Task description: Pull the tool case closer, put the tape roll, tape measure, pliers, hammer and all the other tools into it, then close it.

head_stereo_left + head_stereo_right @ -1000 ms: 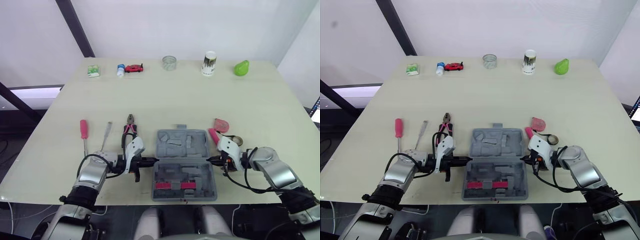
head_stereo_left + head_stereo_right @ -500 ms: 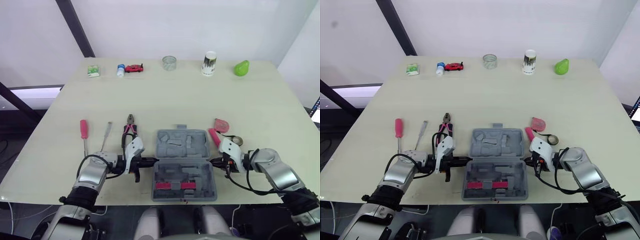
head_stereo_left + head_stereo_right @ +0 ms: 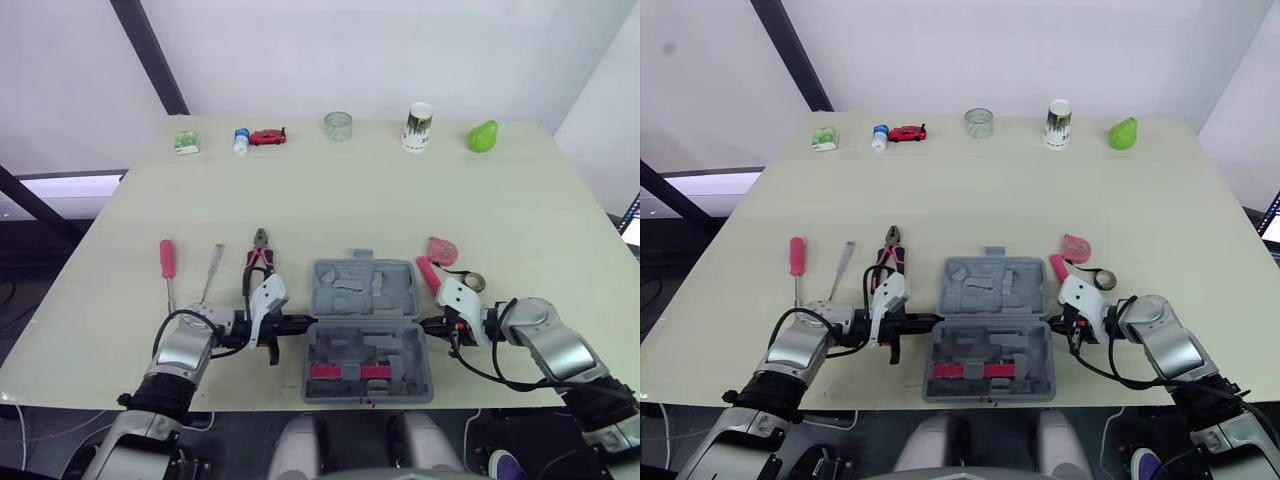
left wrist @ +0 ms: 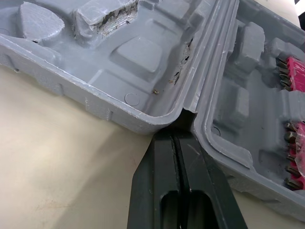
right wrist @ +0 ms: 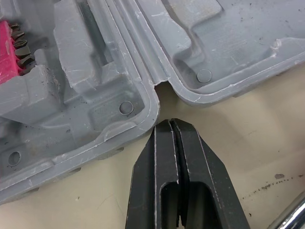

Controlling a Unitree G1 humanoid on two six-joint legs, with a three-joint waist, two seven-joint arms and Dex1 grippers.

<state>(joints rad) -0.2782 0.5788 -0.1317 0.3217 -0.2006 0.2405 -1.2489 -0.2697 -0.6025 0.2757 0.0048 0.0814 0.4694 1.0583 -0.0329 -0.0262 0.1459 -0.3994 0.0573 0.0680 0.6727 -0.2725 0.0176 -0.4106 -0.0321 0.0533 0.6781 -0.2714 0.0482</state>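
Two closed-up claws flank the open tool case (image 3: pixel 400 290) at the near edge of the table (image 3: pixel 400 210). Wrist views show left gripper (image 4: pixel 180 136) touching its hinge notch, right gripper (image 5: pixel 170 123) just short.

lab, cluttered table (image 3: pixel 400 200), white walls (image 3: pixel 350 50)

Hammer (image 3: pixel 428 272) and tape roll (image 3: pixel 473 281) partly behind right end effector (image 3: pixel 425 323)

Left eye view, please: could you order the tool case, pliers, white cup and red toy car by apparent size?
1. tool case, clearly largest.
2. pliers and white cup look alike; the cup is farther away, so I leave them tied.
3. red toy car, smallest.
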